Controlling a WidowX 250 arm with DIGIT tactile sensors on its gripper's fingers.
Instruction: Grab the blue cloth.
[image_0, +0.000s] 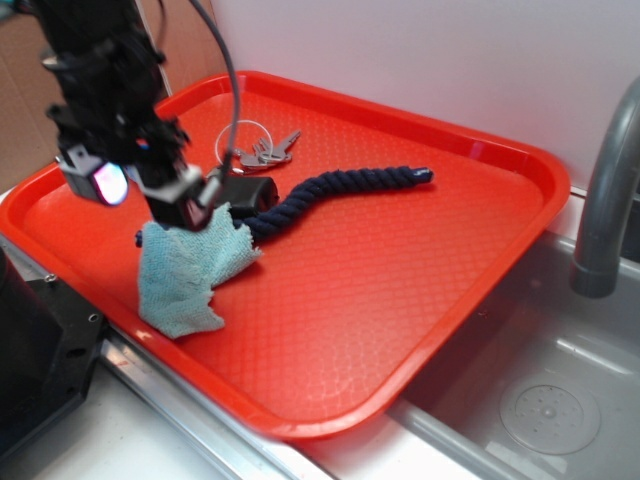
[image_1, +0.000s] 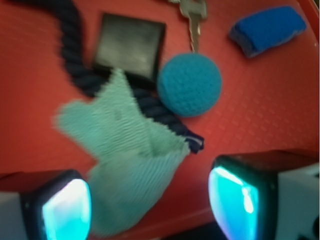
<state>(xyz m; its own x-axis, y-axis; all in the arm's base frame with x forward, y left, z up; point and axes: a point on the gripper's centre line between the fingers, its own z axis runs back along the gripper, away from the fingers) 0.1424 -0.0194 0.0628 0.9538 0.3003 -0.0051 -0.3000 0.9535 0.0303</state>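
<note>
The blue cloth (image_0: 188, 268) is a pale teal terry rag, crumpled on the near left part of the red tray (image_0: 400, 300). My gripper (image_0: 148, 196) hangs right over its top edge. In the wrist view the cloth (image_1: 125, 150) lies between my two fingers, closer to the left one. The jaws stand wide apart, with the glowing cyan pads (image_1: 65, 210) on either side of the cloth and red tray showing between the cloth and the right finger. The gripper (image_1: 152, 205) is open and grips nothing.
A navy rope (image_0: 340, 190) runs from under the cloth toward the tray's back right. A black block (image_1: 130, 45), a teal knitted ball (image_1: 190, 85), a bright blue block (image_1: 267, 30) and keys (image_0: 265, 150) lie beyond the cloth. A sink and a grey faucet (image_0: 605, 190) are at right.
</note>
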